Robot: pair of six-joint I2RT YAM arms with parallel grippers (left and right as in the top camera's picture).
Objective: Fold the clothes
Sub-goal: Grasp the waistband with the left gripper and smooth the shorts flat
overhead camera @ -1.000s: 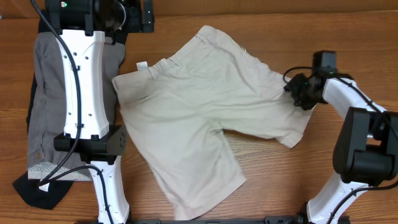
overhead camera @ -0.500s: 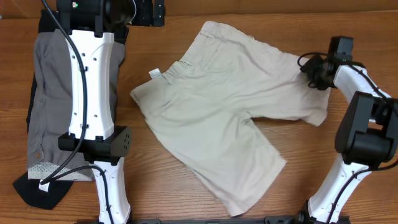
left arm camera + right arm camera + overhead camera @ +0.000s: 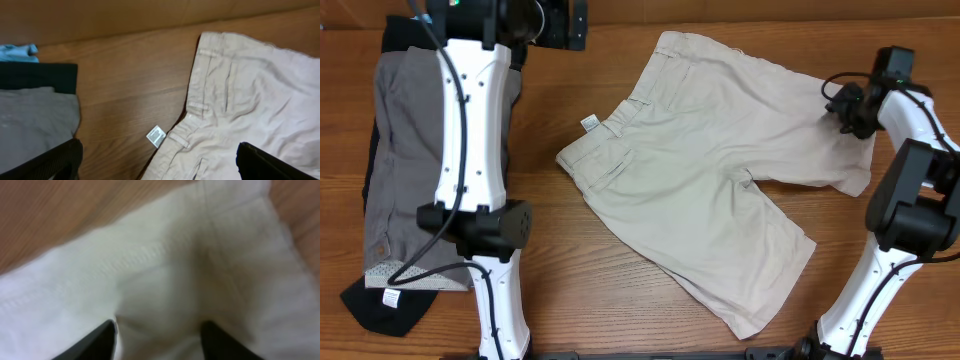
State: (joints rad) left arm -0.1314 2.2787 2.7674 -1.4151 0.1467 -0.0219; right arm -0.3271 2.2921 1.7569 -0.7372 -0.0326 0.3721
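Observation:
The pale beige shorts lie spread on the wooden table, waistband to the far left, with a small white tag. One leg points to the front right, the other to the right. My right gripper is opening at the right leg's hem; in the right wrist view the cloth bunches between my fingers. My left gripper hovers open and empty at the far edge, left of the waistband. The left wrist view shows the waistband and tag below it.
Grey shorts lie stacked at the left under my left arm, over a black garment. The left wrist view shows the grey shorts, black cloth and a light-blue garment.
My right gripper has moved right and toward the far edge, dragging the beige shorts right with it. My left gripper has shifted slightly right at the far edge.

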